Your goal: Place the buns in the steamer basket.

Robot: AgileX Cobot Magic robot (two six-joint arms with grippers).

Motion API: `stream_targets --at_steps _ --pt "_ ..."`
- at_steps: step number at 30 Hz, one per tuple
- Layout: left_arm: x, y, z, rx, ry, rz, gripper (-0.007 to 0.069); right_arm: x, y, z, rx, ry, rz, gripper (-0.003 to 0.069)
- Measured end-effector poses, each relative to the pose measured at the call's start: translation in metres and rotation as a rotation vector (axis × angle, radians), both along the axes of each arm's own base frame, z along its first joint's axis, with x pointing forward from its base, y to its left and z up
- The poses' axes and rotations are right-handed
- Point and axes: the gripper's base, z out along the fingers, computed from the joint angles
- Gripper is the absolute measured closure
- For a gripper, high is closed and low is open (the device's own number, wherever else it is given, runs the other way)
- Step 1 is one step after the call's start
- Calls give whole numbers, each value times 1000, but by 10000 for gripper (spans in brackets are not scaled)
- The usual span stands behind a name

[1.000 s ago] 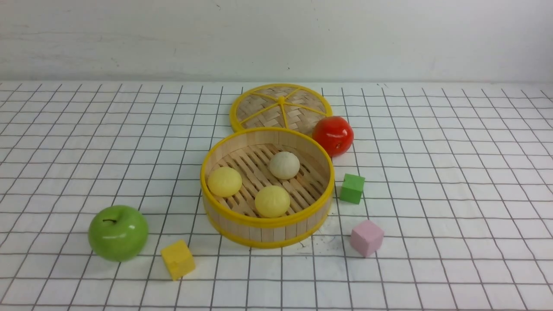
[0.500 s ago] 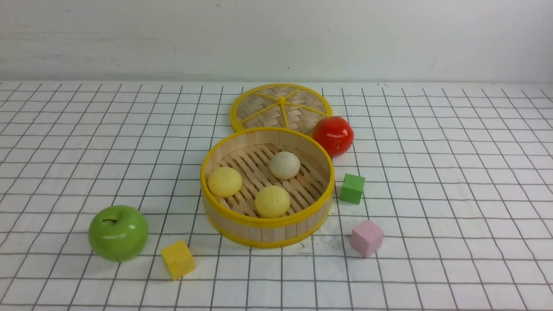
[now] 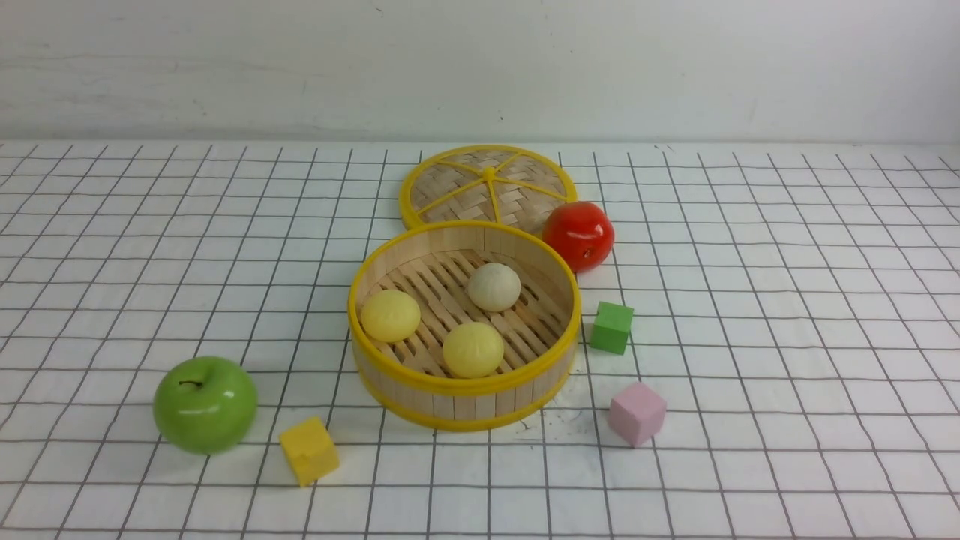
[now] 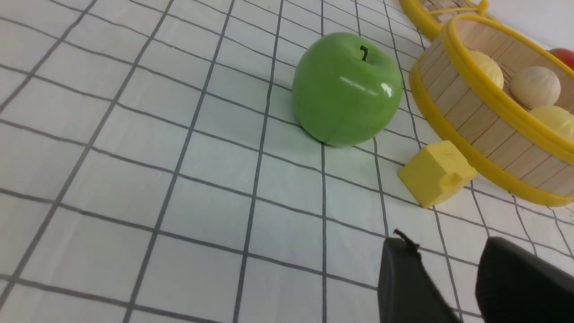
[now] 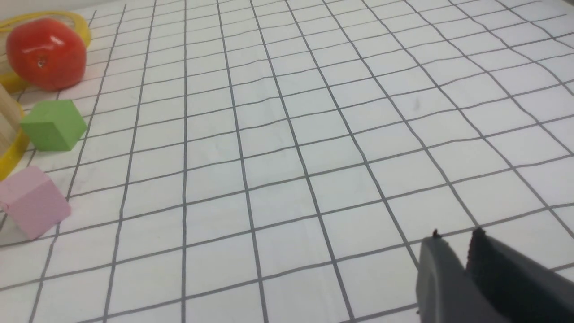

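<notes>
Buns (image 3: 473,349), three: inside steamer basket (image 3: 464,397), on its slats. Lid (image 3: 487,186): behind basket, near edge hidden by it and red apple (image 3: 578,235). Left gripper (image 4: 448,278): cut off, jaws parted, empty. Right gripper (image 5: 457,258): cut off, narrow gap, nothing between.

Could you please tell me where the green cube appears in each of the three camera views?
Front view: green cube right of the steamer basket, near the red apple.
Left wrist view: not in it.
Right wrist view: green cube, left edge, between red apple and pink cube.
Shared landmark: the red apple.
</notes>
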Motion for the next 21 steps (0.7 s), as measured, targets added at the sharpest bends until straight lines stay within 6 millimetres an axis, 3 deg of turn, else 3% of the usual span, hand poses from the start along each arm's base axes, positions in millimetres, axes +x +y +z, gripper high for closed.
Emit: stream_targets --at_steps 21 --pt "0 0 0 0 0 0 386 0 0 0 2 0 0 533"
